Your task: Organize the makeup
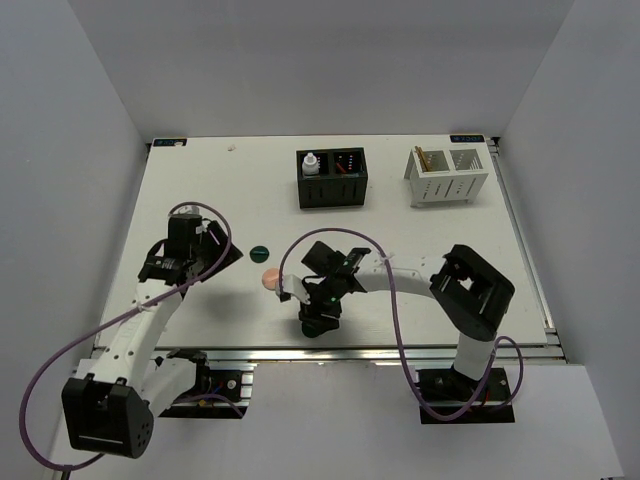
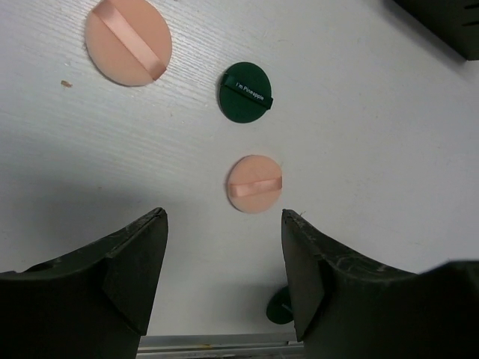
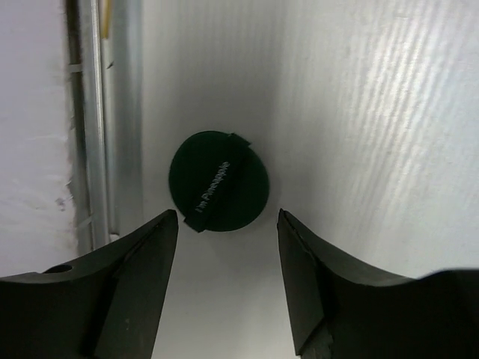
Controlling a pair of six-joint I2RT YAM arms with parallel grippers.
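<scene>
In the left wrist view, my left gripper [image 2: 223, 217] is open above bare table, holding nothing. Just beyond its tips lies a small pink disc [image 2: 254, 183], then a dark green disc [image 2: 245, 93], and a larger pink disc [image 2: 127, 41] at the far left. A further dark green disc [image 2: 278, 307] peeks out beside the right finger. My right gripper [image 3: 227, 213] is open low over a dark green strapped disc [image 3: 218, 182], which lies just ahead of the fingertips, not between them. From above I see a pink disc [image 1: 270, 280] and a green disc [image 1: 260, 252] between the left gripper [image 1: 190, 240] and the right gripper [image 1: 318, 322].
A black two-compartment box [image 1: 332, 190] at the back holds a white bottle [image 1: 311, 163] and dark pencils [image 1: 347, 165]. A white slotted box [image 1: 447, 180] to its right holds tan sticks [image 1: 423, 158]. The table's metal rail [image 3: 97, 149] runs right beside the right gripper.
</scene>
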